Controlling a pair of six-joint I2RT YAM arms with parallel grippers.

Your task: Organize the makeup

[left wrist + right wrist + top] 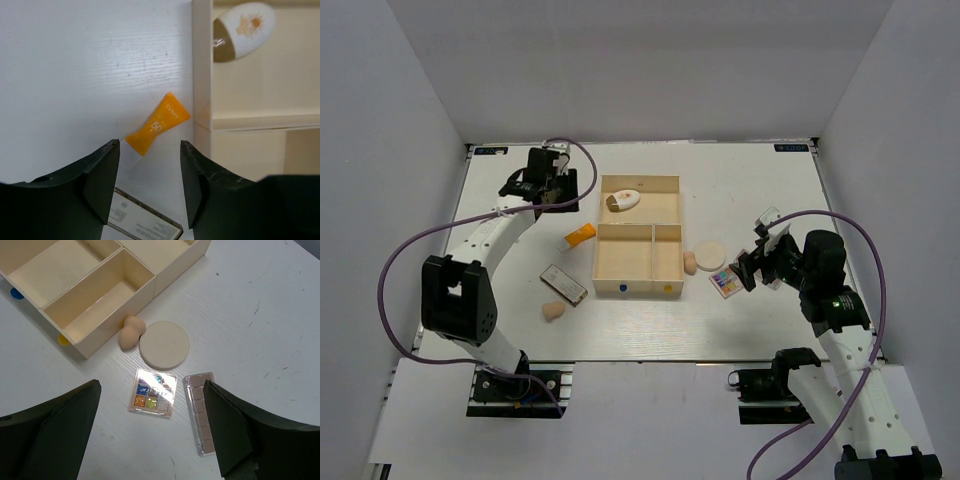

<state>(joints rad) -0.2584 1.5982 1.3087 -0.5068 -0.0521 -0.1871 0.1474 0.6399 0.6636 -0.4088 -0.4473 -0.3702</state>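
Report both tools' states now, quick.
Left tool: open, empty, orange tube lying just ahead.
Right tool: open, empty, over the multicoloured palette.

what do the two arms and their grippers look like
The left arm and right arm match: white tubular links between chunky black joints, each trailed by a looping purple cable. The left gripper and right gripper each have two broad, matte dark fingers with flat inner faces.
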